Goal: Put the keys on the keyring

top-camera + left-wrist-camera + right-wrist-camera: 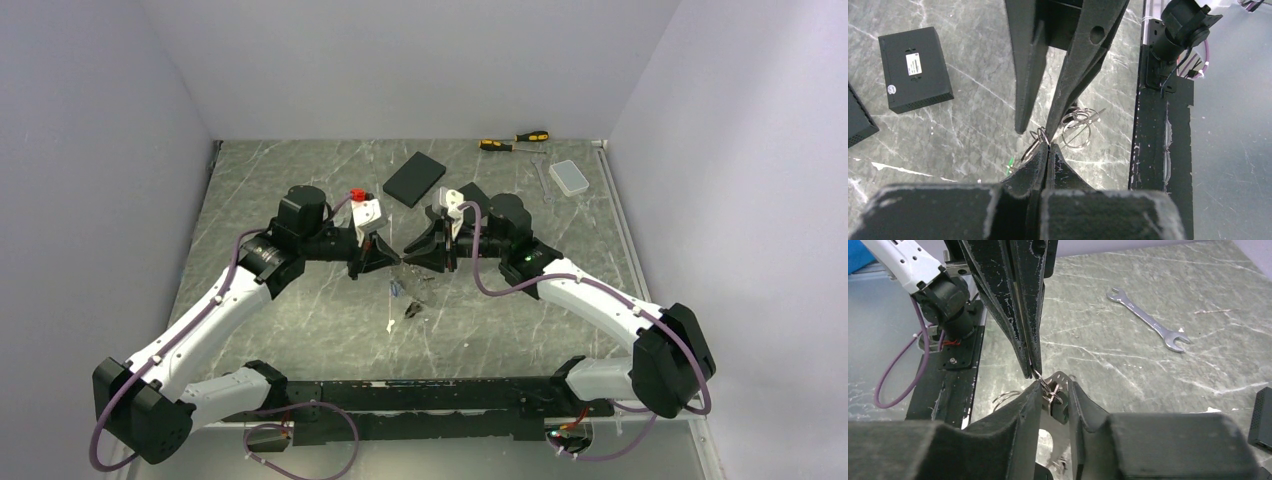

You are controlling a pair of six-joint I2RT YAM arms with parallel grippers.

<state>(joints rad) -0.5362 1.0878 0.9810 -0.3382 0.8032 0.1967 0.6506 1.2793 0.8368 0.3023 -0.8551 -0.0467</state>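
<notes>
My left gripper (392, 264) (1048, 146) is shut, its tips pinching a small wire ring (1040, 135) (1047, 386) held above the table. That ring links to a key with a black head (1059, 407), which sits between the fingers of my right gripper (412, 253) (1054, 390); those fingers are slightly open. The two grippers meet tip to tip. The keyring (1077, 130) (1005, 396), a thin grey loop, hangs just beside them. Keys hang below the grippers, and a green one (1010, 166) shows beside my left fingers.
A black box (414, 179) (914, 69) lies behind the grippers. Two yellow-and-black screwdrivers (513, 141), a clear plastic box (571, 178) and a wrench (1148, 320) are at the back right. The black base rail (1158, 140) runs along the near edge.
</notes>
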